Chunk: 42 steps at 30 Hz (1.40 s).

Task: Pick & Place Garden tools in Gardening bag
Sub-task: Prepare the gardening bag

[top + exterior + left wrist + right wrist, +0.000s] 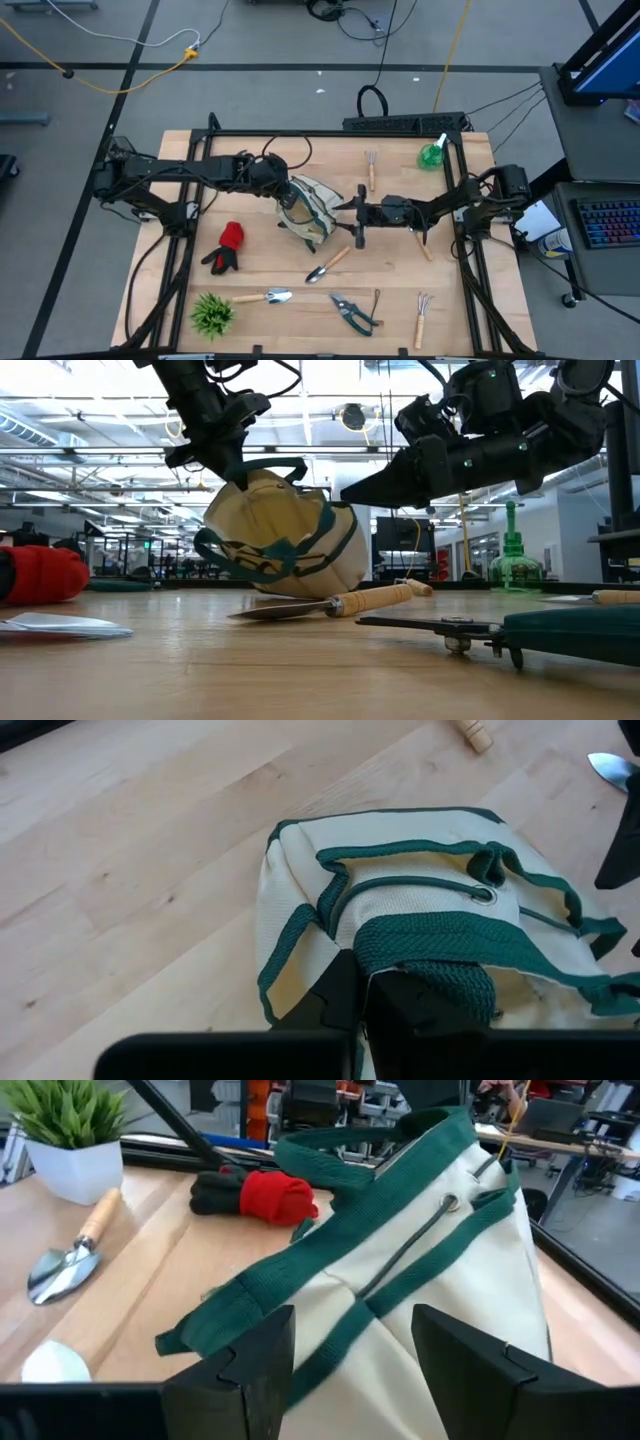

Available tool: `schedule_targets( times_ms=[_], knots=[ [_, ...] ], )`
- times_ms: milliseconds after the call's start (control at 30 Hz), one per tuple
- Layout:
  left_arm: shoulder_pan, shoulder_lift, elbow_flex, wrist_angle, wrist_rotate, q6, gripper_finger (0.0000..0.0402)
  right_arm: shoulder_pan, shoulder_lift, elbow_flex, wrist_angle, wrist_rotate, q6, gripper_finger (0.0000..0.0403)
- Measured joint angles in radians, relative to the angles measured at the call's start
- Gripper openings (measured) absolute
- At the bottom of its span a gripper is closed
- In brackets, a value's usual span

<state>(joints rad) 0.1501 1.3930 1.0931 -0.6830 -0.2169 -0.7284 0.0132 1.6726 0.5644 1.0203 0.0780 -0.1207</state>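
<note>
Bag [306,212], mid-desk [450,310], tipped; low view alone shows it lifted at one edge; left hand [281,190], arm reaching from the left, clamped on its green rim; right hand [358,212], arm level, fingers apart beside bag; trowel [327,266] near; no legible writing.

Robotics lab/workshop, wood bench [300,320] w/ metal frame, grey floor w/ cables [130,70], keyboard [607,222], ceiling strip lights [90,452]

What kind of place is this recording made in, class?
Probably a robotics lab or workshop: cables trail over a grey floor, a keyboard sits beside the table, and the low view shows a large hall with ceiling lights.
</note>
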Motion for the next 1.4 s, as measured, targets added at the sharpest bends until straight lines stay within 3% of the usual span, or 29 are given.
schedule_targets(
  times_ms=[200,367,633,767,1000,1233,1400],
  knots=[
    [0.0,0.0,0.0,0.0,0.001,-0.008,0.0022,-0.008,0.0,0.0,-0.057,0.041,-0.03,0.0198],
    [0.0,0.0,0.0,-0.001,0.001,-0.008,0.0007,-0.023,0.0,0.0,-0.059,0.065,-0.034,0.0197],
    [0.0,0.0,0.0,-0.002,0.003,-0.007,0.0022,-0.027,0.0,0.0,-0.061,0.244,-0.083,0.0178],
    [0.0,0.0,0.0,-0.002,0.01,0.011,0.0006,-0.042,0.0,0.0,-0.061,0.235,-0.085,0.0153],
    [0.0,0.0,0.0,-0.002,0.061,0.013,0.0023,-0.061,0.0,0.0,-0.062,0.236,-0.087,0.0083],
    [0.0,0.0,0.0,-0.002,0.063,0.018,0.0007,-0.07,0.0,0.0,-0.096,0.235,-0.103,0.0015],
    [0.0,0.0,0.0,-0.002,0.066,0.018,0.0022,-0.073,0.0,0.0,-0.096,0.235,-0.087,0.0007]
  ],
)
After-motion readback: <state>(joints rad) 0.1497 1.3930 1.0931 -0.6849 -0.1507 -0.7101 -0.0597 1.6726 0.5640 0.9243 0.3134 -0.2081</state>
